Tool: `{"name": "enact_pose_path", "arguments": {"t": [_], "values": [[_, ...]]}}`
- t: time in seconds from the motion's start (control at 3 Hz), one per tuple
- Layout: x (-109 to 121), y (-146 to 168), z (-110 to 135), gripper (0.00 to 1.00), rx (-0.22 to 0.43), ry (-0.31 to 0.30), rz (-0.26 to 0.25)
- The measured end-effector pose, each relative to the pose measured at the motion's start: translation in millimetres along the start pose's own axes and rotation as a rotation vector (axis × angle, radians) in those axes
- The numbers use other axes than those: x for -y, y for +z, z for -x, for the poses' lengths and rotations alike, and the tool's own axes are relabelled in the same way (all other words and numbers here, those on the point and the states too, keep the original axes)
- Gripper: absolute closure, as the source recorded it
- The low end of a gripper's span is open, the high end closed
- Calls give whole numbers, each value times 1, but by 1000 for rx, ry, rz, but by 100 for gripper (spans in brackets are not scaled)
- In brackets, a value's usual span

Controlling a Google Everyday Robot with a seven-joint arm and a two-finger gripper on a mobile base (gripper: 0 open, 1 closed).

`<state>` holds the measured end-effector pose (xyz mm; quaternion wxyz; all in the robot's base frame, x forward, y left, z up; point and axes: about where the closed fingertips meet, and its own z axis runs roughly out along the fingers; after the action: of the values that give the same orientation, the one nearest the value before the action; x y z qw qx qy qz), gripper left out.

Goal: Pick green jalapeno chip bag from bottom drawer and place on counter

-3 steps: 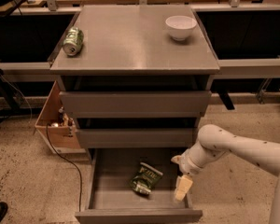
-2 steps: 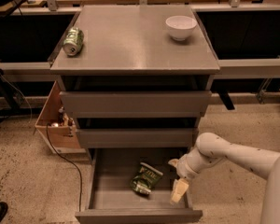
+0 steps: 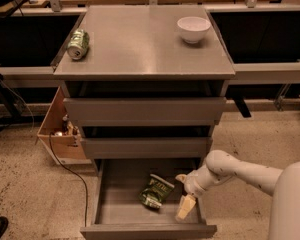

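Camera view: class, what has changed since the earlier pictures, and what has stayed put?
The white arm's gripper has sunk slightly and edged left inside the open grey bottom drawer, nearer the crinkled green jalapeno chip bag, which it has not grasped. The bag, the green-and-silver drink can and the white bowl on the flat grey counter have not moved.

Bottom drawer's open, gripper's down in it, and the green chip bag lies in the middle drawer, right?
No. The camera view shows the green jalapeno chip bag lying in the open bottom drawer, not the middle one. The gripper is down in that drawer, beside the bag.
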<state>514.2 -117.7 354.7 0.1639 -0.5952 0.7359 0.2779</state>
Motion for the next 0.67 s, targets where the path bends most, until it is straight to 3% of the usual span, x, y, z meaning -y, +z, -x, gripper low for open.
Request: {"name": "enact_pose_path", "arguments": {"t": [0.67], "values": [[25,37,1,0,100,25,-13]]}}
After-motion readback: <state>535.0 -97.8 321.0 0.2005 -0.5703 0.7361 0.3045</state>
